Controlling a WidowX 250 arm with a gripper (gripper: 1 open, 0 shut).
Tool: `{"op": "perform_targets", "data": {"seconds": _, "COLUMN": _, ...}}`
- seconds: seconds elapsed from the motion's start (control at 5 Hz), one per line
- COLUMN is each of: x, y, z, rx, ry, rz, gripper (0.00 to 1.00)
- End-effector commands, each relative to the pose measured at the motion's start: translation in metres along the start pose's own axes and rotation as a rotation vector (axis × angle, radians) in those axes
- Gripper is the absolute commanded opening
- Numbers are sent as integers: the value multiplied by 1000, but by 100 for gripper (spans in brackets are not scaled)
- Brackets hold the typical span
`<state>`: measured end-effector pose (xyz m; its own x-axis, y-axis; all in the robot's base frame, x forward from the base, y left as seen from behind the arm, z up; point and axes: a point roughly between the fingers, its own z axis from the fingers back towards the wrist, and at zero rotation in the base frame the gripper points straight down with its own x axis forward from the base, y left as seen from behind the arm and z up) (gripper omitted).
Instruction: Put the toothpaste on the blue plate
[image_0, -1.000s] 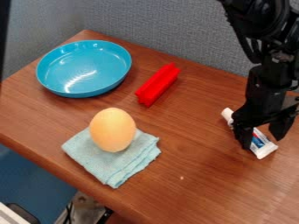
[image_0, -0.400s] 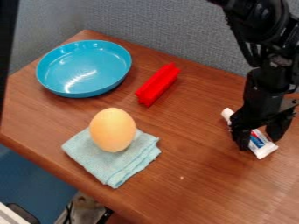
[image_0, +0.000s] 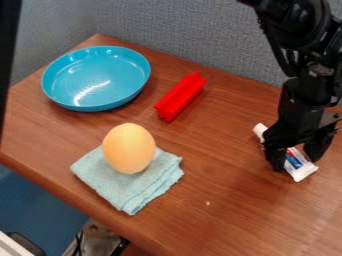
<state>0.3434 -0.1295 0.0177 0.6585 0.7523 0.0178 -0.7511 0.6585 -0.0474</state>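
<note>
Camera view: the black pincer (image_0: 297, 162) stood low over the right side of the brown worktop (image_0: 187, 190), its fingers spread wide on either side of the toothpaste (image_0: 302, 168). The toothpaste was a small white tube with red and blue printing, and it lay slantwise on the wood — one end pointing up and left, the other down toward the lower right. The fingers crossed in front of its middle, so part of the tube was hidden, and whether they touched it could not be told.

Well apart from the tube, at the upper left of the worktop, sat the blue plate (image_0: 96, 79), round and shallow with a raised rim. It was glossy, with a pale patch of light showing on its inside.

Just beside the plate, to its right in the view, lay a red block (image_0: 179, 97), long and rectangular. It was set at a slant, its upper end leaning to the right, and it did not touch the plate.

Nearer the front edge, a light teal cloth (image_0: 158, 182) lay folded on the worktop, with one corner pointing down toward the bottom of the view. An egg (image_0: 130, 148), smooth and pale orange, rested on the upper part of the cloth.

Behind the worktop rose a grey wall (image_0: 187, 32) with a rough, fabric-like surface — the arm (image_0: 307, 45) came down in front of it from the upper right.
</note>
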Motion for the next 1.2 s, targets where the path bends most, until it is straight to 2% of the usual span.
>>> {"op": "perform_targets", "data": {"seconds": 0.0, "x": 8, "y": -3, "z": 11, "rx": -24, "ry": -20, "rz": 4, "gripper": 100}}
{"op": "perform_targets", "data": {"seconds": 1.0, "x": 14, "y": -2, "z": 15, "rx": -23, "ry": -29, "rz": 12, "gripper": 100}}
